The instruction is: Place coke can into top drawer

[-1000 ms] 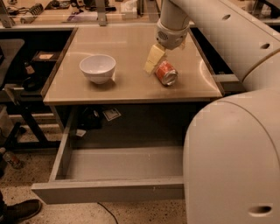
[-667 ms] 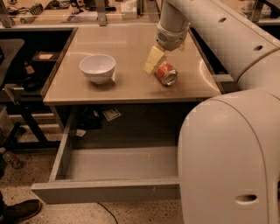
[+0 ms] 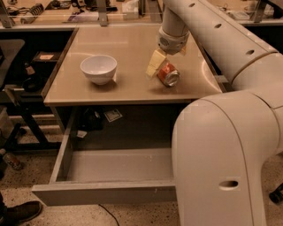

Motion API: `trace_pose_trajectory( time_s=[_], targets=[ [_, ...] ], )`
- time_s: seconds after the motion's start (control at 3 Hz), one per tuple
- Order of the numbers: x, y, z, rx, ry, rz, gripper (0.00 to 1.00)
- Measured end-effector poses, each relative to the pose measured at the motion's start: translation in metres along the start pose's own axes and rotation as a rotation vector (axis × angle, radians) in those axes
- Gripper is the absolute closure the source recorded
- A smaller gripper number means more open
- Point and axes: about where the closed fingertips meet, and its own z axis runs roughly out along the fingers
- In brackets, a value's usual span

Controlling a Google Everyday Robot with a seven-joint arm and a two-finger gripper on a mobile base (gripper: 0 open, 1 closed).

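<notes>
The coke can [image 3: 168,75] lies on its side on the tan tabletop [image 3: 128,48], right of centre and near the front edge. My gripper [image 3: 165,69] comes down from above and straddles the can, open. One pale yellow finger [image 3: 154,64] rests just left of the can; the other is mostly hidden behind the wrist and the can. The top drawer [image 3: 110,165] under the table is pulled out wide, with a few small things at the back left of its grey floor and its flat front panel [image 3: 104,193] toward me. My arm's large white link [image 3: 225,159] covers the drawer's right part.
A white bowl [image 3: 99,69] stands on the left half of the tabletop. Dark shelving and a stand [image 3: 22,84] are left of the table. A shoe [image 3: 20,212] is on the speckled floor at the bottom left. Clutter lies on a bench [image 3: 84,11] behind the table.
The near white arm link has shifted a little to the left, covering more of the drawer's right side. The gripper and the can have barely moved.
</notes>
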Motion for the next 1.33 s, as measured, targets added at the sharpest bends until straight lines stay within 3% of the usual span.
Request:
trace_pose_trajectory(
  time_s=[0.67,1.33],
  targets=[
    [0.0008,-0.0060,0.0181,-0.018,0.025,0.011,0.00],
    [0.0008,-0.0060,0.0181,-0.018,0.025,0.011,0.41]
  ],
)
